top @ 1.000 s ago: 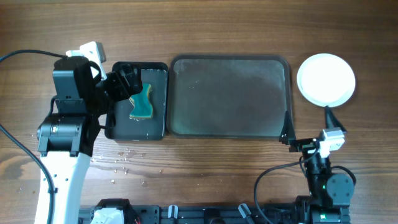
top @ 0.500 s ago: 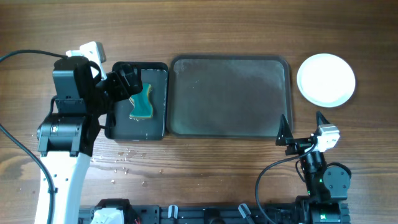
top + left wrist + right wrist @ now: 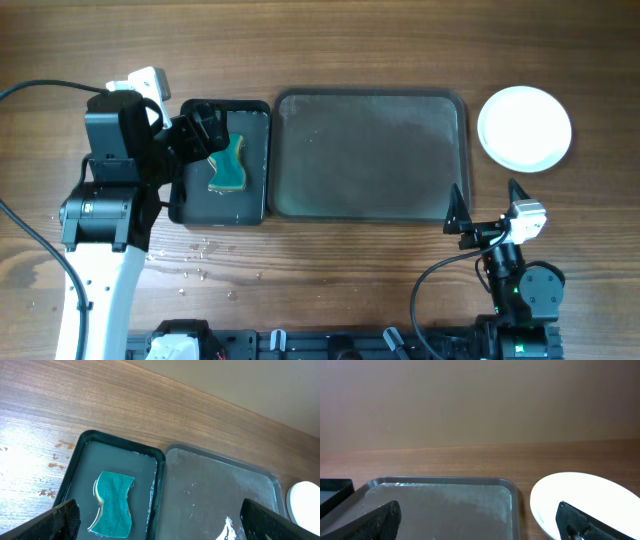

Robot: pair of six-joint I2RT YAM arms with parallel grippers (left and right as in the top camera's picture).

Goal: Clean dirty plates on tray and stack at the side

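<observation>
Here, left claw [image 3: 161, 518] and right claw [image 3: 480, 519] both gape wide, gripping nothing.

- Right gripper [image 3: 487, 203], jaws wide, hangs over the near right corner of the tray [image 3: 370, 150]. One finger is above the rim, the other above bare table [image 3: 330, 40].
- Ahead-left of it: bare tray floor, open from above. The raised rim is the only barrier to a low pass.
- Ahead-right: plates [image 3: 525, 128] on the wood, apart from the rim, with a strip of table between.
- Left gripper [image 3: 205, 132], jaws wide, is above the small black tray [image 3: 250, 200]. The sponge [image 3: 228, 167] lies below, inside the finger span.
- To its right: the two tray rims run just beside each other.
</observation>
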